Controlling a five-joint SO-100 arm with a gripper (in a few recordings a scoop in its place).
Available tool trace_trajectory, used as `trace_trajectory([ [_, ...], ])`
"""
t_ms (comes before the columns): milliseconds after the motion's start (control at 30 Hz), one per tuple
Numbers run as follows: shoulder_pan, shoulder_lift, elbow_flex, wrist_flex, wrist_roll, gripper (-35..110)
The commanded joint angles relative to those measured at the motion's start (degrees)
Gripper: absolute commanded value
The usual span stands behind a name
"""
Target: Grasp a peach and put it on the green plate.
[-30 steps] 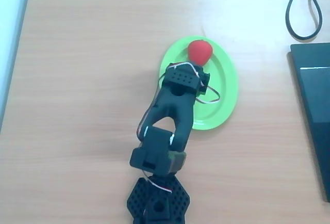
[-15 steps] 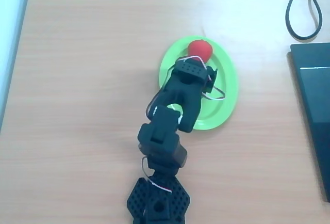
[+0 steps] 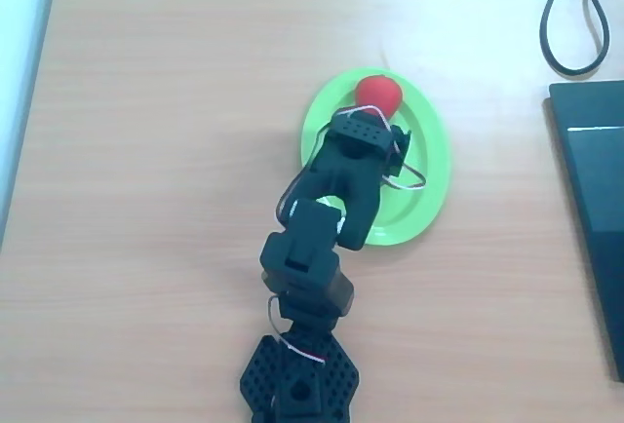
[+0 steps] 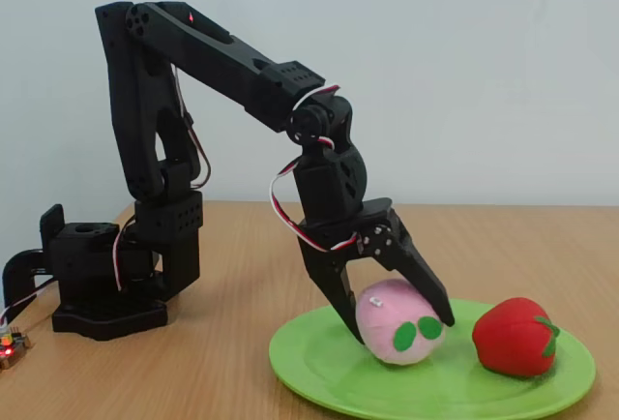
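Observation:
In the fixed view the pale pink peach (image 4: pixel 387 315), two green leaves facing the camera, rests on the lime-green plate (image 4: pixel 319 367). My black gripper (image 4: pixel 397 326) reaches down over it, one finger on each side and both touching it, so it is shut on the peach. From overhead, my wrist hangs over the plate (image 3: pixel 429 150) and covers the peach and the fingers.
A red toy fruit (image 4: pixel 515 336) sits on the plate's right end, at the plate's top rim in the overhead view (image 3: pixel 378 95). A black cable (image 3: pixel 570 14) and a dark flat device (image 3: pixel 595 209) lie at the table's right edge. The arm's base (image 3: pixel 297 379) is at the bottom.
Over the last second the arm bent down and the gripper sank a little toward the peach. Nothing has moved in the last half second.

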State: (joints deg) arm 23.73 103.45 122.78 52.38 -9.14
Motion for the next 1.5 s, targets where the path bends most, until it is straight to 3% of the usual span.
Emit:
trace_trajectory([
  [0, -0.18, 3.52, 0.44, 0.53, -0.35, 41],
  [300, -1.58, 7.03, 1.93, 1.05, 0.00, 49],
  [800, -2.55, 23.20, 10.37, 6.59, 0.62, 50],
  [1000, -6.15, 35.07, 12.13, 12.39, 2.29, 38],
  [1233, -9.49, 46.05, 13.36, 13.89, 2.64, 6],
  [1467, -10.81, 54.67, 19.78, 13.97, 4.13, -8],
])
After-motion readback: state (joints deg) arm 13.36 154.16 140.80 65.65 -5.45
